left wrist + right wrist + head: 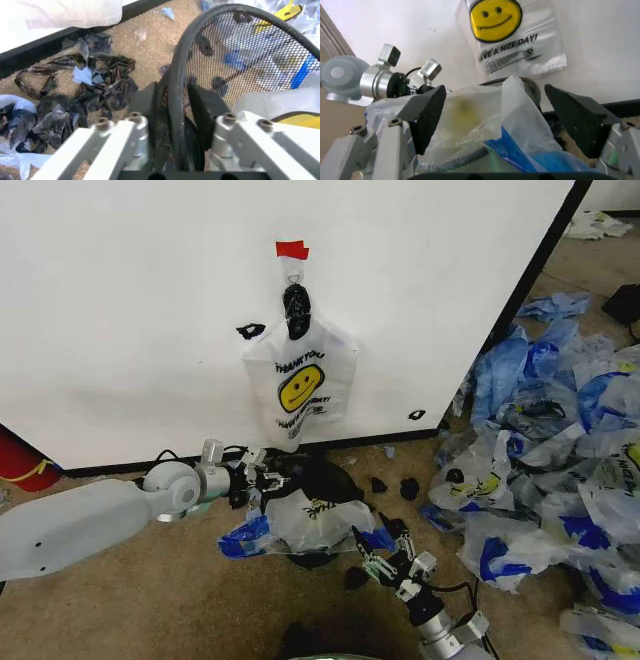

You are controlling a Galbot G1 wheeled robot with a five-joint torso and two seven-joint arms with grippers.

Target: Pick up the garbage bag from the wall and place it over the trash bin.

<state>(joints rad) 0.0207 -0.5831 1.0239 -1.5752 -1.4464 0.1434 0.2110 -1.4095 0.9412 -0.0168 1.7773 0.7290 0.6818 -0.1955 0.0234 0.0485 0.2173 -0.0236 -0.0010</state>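
The head view looks forward and down from above at the wall, the carpet at its foot, and both arms, from a middling distance. The left wrist view sits just behind the left gripper and looks along its fingers, very close to the mesh rim of the trash bin, with carpet and the wall's black base strip beyond. The right wrist view looks from low down, up past the right gripper toward the wall. All 3 views take in the bin; head and right wrist views share the hanging bags and the left gripper.
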